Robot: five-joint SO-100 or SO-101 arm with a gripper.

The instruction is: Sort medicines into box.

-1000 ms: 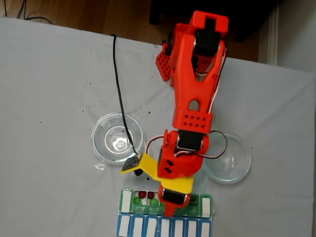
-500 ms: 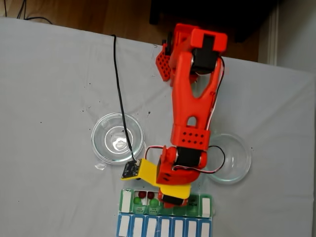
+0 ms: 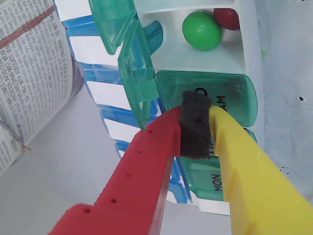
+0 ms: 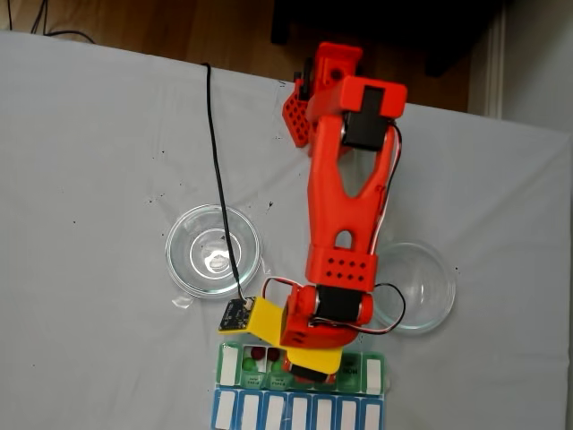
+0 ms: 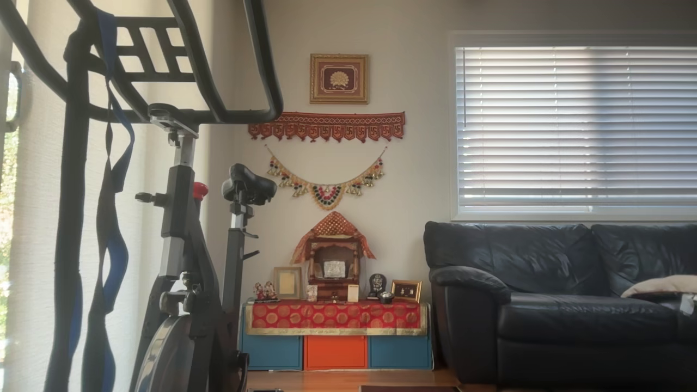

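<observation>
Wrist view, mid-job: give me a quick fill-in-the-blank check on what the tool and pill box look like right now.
1. In the wrist view, the glossy green ball lies in an ____ compartment of the white pill organizer with green lids.
2. Beside it lies a dark ____ ball.
3. The red and yellow tool hangs over a lid that is ____.
4. In the fixed view, both clear round glass dishes are ____.

Missing words: open; red; closed; empty

Translucent green plastic flip lids [image 3: 208, 98] on white plastic pill organizer [image 3: 234, 58]: smooth, glossy. Round green ball [image 3: 201, 30]: shiny. Red and yellow printed-plastic gripper [image 3: 195, 128]: matt, black foam pad rough. Clear glass dish [image 4: 213, 250]: glossy. Grey tablecloth [image 4: 89, 179]: matt.
</observation>
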